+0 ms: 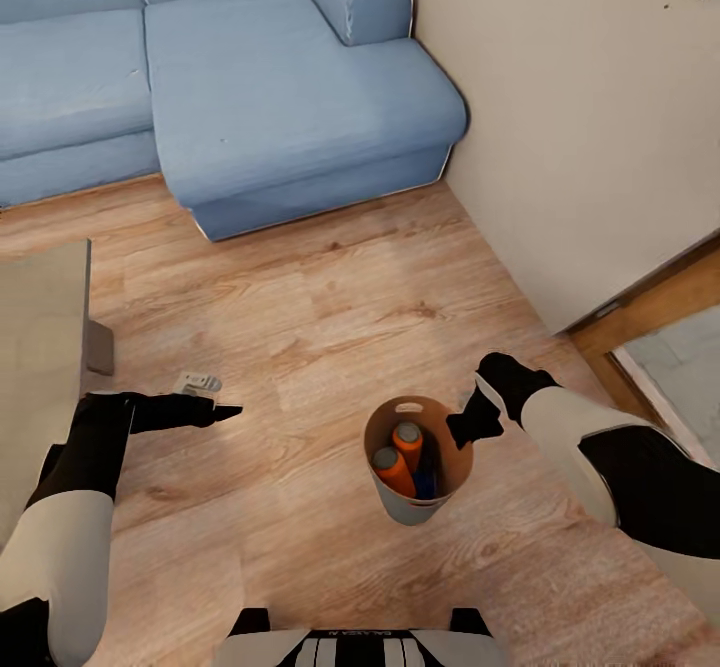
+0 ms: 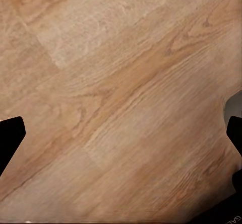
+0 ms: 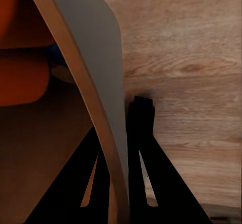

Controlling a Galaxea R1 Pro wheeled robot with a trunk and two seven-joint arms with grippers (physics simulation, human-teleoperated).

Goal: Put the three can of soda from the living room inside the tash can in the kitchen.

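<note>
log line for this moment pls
room: living room | right end effector: shut on trash can rim | cans: inside | left end effector: open, free

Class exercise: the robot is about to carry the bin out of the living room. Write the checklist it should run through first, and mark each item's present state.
1. Right gripper pinching the trash can wall, one finger each side: ok.
2. Both orange cans inside: ok.
3. Blue can inside: ok, partly hidden.
4. Bin lifted off the wood floor: cannot tell.
5. Left gripper open, holding nothing: ok.
6. Doorway on the right free of obstacles: cannot tell.
</note>
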